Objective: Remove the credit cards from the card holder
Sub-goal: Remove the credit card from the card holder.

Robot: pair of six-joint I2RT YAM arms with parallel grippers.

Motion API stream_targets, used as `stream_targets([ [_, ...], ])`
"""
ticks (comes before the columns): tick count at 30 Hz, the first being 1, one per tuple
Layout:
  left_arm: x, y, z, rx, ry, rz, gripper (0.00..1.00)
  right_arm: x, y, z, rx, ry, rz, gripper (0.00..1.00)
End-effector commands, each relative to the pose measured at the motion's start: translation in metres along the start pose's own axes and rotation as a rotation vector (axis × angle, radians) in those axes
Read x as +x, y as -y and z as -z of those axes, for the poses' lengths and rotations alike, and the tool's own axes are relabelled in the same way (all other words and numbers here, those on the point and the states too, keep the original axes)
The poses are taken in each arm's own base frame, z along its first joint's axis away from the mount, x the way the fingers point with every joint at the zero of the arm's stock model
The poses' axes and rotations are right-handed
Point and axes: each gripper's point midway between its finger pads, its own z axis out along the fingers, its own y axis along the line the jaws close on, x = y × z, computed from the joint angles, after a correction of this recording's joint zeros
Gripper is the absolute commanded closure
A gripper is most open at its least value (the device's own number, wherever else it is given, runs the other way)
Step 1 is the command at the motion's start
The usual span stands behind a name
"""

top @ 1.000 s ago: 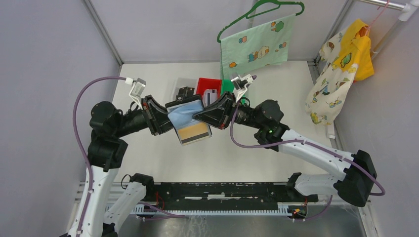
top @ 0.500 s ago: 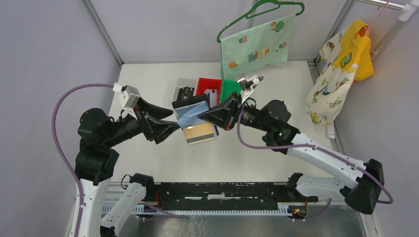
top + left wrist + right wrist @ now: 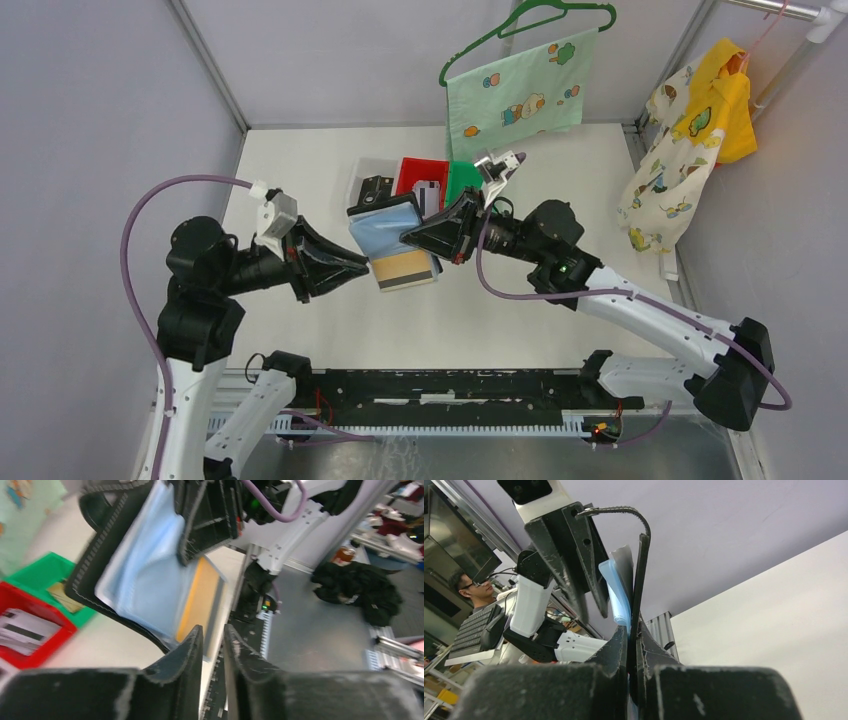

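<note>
My right claw [image 3: 408, 238] is clamped on the open black card holder [image 3: 380, 228], holding it above the desk [image 3: 560, 190]. A tan card [image 3: 405, 266] sticks out of the holder's near edge. My left claw [image 3: 362, 268] is slightly apart and empty, just beside that card.

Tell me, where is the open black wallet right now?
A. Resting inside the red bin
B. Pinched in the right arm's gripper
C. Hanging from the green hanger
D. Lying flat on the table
B: the right gripper is shut on the edge of the card holder, which it holds clear of the table with a tan-gold card sticking out of it.
</note>
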Motion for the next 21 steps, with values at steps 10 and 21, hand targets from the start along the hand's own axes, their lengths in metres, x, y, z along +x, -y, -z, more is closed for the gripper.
stream_targets([
  [10,0.002,-0.059,-0.011,-0.229,0.082,0.172,0.65,-0.026,-0.035,-0.007,-0.141,0.068,0.028,0.95],
  [21,0.002,-0.024,-0.016,-0.011,0.025,0.236,0.33,-0.02,-0.032,-0.008,-0.141,0.055,0.01,0.96],
])
